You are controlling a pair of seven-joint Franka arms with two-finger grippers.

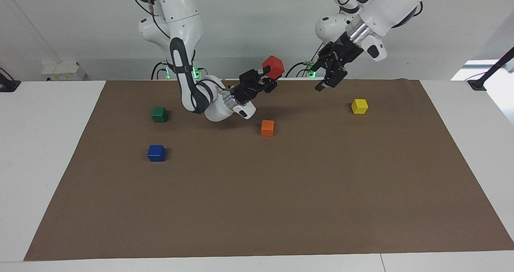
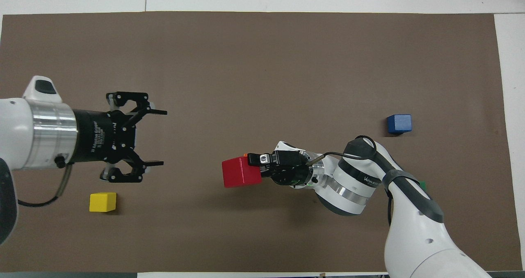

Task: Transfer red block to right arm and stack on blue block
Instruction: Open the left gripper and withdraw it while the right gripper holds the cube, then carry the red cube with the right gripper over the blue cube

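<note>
Claws first: your right claw (image 1: 268,79) is up over the brown mat (image 1: 257,208) of the surface, pinching the small glossy red cube (image 1: 273,67) at its fingertips, while your left claw (image 2: 158,137) hangs spread and empty toward the left arm's end, above the mat near the small yellow cube (image 1: 359,106). You can see the small glossy dark-blue cube (image 1: 156,153) resting bare on the mat toward the right arm's end, with the small green cube (image 1: 159,114) nearer to the robots than it. Look under the raised red one for the small orange cube (image 1: 267,127), sitting on the mat about mid-surface.
</note>
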